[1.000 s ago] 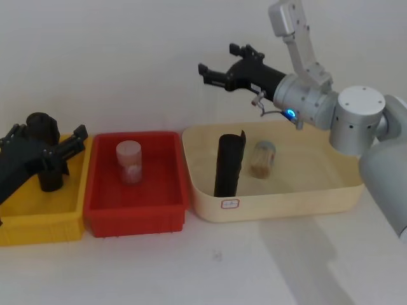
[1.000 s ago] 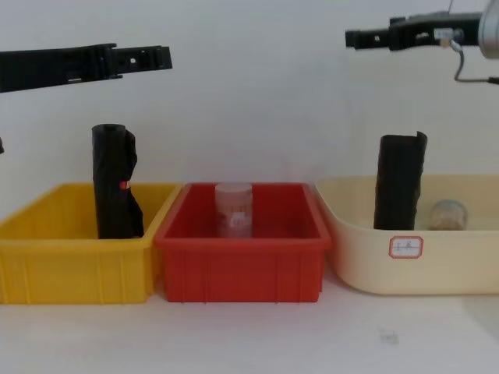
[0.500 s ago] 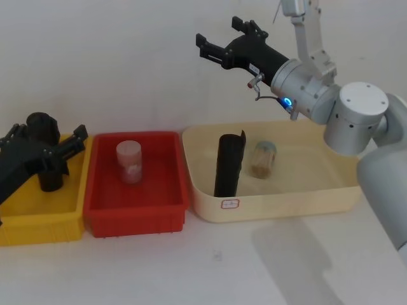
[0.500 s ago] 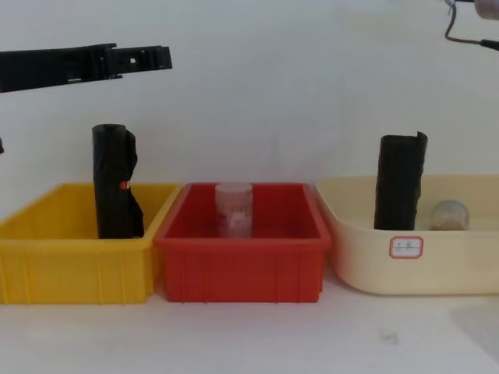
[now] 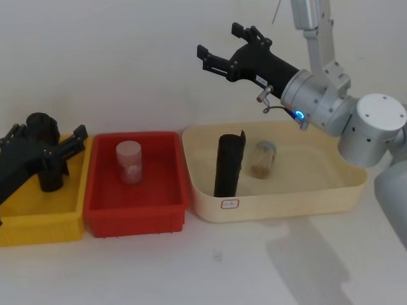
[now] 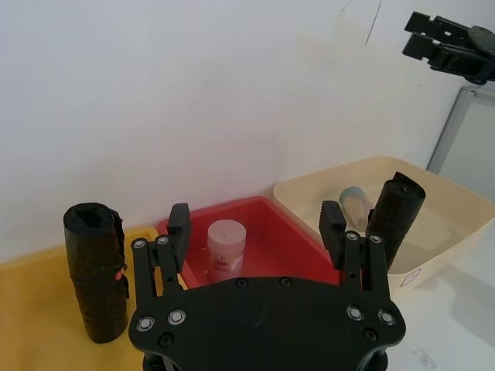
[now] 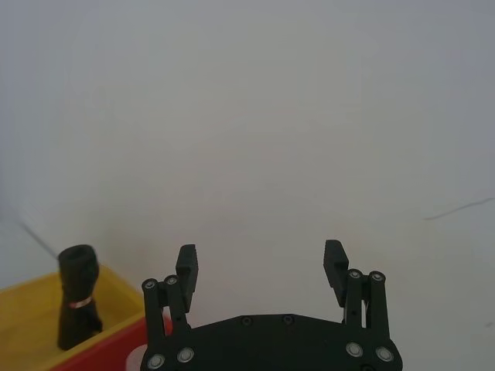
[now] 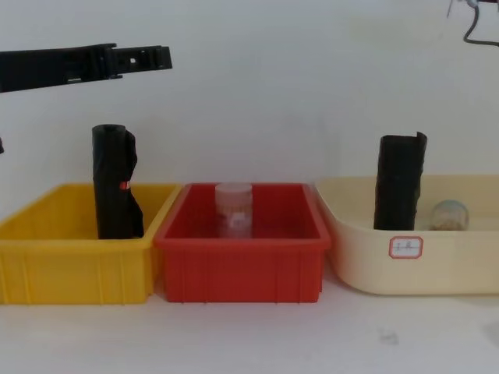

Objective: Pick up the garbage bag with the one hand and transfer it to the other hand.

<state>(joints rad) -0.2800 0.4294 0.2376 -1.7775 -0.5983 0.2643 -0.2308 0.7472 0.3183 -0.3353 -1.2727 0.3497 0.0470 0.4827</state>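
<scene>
Behind, plain white wall (image 8: 273, 93).

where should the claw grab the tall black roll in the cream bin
Grip the garbage bag around its upper half, which stands clear above the cream bin rim, coming from above with fingers either side. It stands upright; avoid the loose corner at its top edge.

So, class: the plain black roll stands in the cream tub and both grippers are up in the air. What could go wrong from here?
1. The garbage bag stands tall and upright, so a nudge may topple it.
2. A small jar lies close beside it and could get bumped.
3. A second black roll stands in the yellow bin under the left gripper, which might take it by mistake.
</scene>
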